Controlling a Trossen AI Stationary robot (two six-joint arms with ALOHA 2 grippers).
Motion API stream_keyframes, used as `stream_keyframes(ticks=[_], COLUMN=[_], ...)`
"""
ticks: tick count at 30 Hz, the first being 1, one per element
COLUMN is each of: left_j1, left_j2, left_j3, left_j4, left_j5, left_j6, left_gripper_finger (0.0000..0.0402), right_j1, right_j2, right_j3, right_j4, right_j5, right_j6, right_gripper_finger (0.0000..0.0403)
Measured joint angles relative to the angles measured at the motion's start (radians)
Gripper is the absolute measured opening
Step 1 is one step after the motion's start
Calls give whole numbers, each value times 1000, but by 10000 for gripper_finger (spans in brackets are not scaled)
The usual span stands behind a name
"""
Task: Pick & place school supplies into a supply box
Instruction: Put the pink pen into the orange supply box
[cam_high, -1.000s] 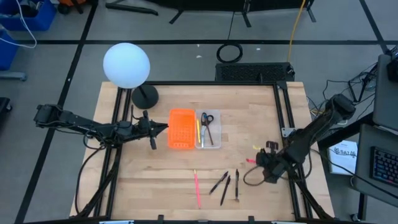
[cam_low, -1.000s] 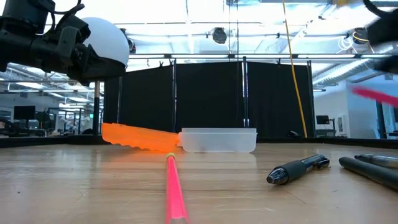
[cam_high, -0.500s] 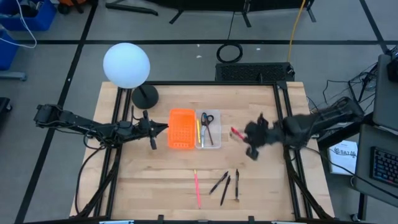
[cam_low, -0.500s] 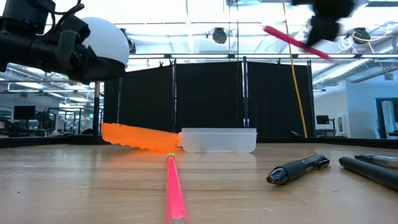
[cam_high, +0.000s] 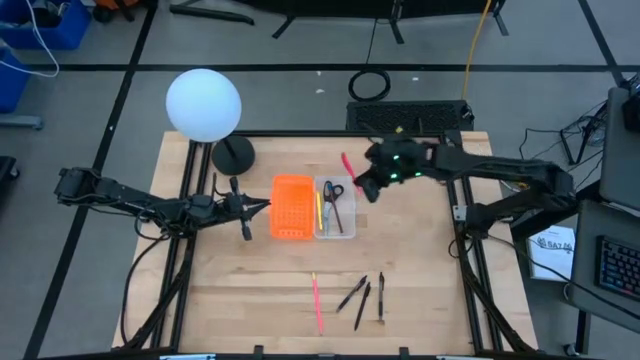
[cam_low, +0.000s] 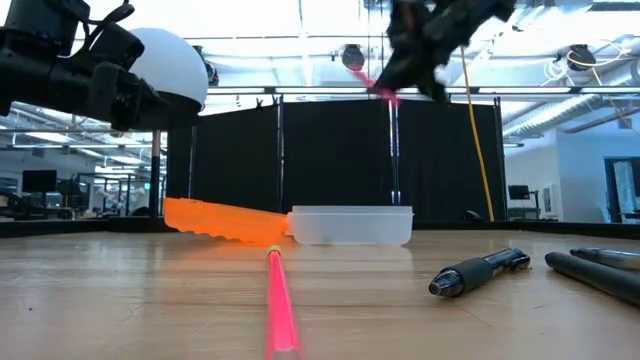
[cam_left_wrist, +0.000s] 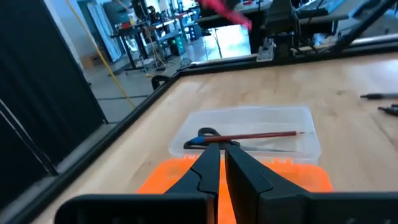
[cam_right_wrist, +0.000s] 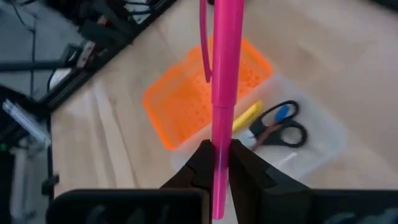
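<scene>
- The white globe lamp (cam_high: 203, 104) stands on its black base at the table's far left corner.
- The left gripper (cam_high: 262, 205) waits just beside the orange perforated tray (cam_high: 291, 207), its fingers (cam_left_wrist: 208, 169) nearly together and holding nothing.
- The orange perforated tray lies against the clear supply box (cam_high: 336, 209), side by side near the table's (cam_high: 420, 270) middle.
- In the supply box lie black-handled scissors (cam_high: 333, 194), a yellow pen (cam_high: 319, 212) and a reddish pencil (cam_left_wrist: 252, 135).
- A second pink pen (cam_high: 317, 302) lies on the wood near the front edge, well apart from the box.
- Beside it to the right lie three dark pens (cam_high: 365, 294), close together.
- The right gripper (cam_high: 366, 183) hangs in the air just beside the supply box's far right corner, its fingers clamped on a pink pen (cam_right_wrist: 222, 81), which juts out beyond the fingertips.
</scene>
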Motion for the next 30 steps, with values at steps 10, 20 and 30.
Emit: stream_keyframes(ticks=[10, 20, 30], left_j1=[1, 1, 1], left_j2=[-2, -2, -2], left_j3=[0, 0, 0], left_j4=[23, -32, -70], left_j5=[-13, -36, -36], left_j6=[114, 137, 141], left_gripper_finger=[31, 31, 31], right_j1=[61, 72, 133], right_j2=[196, 367, 425], right_j3=[-168, -174, -174], right_j4=[480, 691, 666], right_j5=[-17, 80, 115], right_j6=[288, 454, 585], right_gripper_finger=[19, 19, 19])
